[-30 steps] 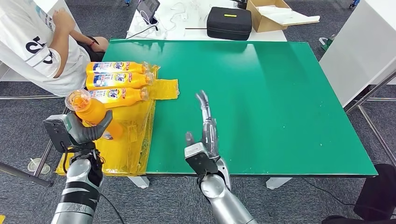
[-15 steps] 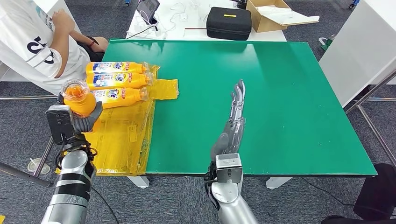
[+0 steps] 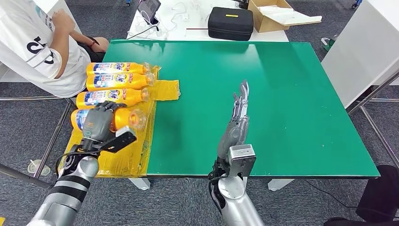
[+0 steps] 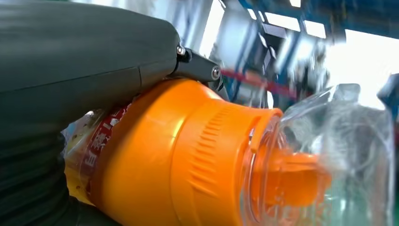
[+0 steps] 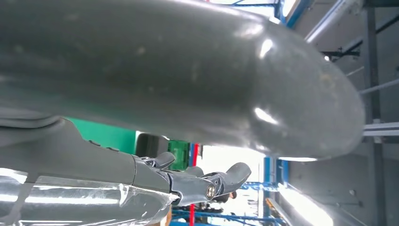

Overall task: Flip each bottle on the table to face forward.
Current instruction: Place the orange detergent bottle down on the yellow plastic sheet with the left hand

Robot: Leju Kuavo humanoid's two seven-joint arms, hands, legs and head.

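Four orange bottles on yellow plastic, green table, left hand grasping one, right hand outstretched, grey carpet

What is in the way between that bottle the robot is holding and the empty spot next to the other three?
Nothing visible. The left robot hand grips the bottle lying on the yellow plastic sheet, right beside the nearest of the three bottles. The right robot hand is open over the green table, well clear.
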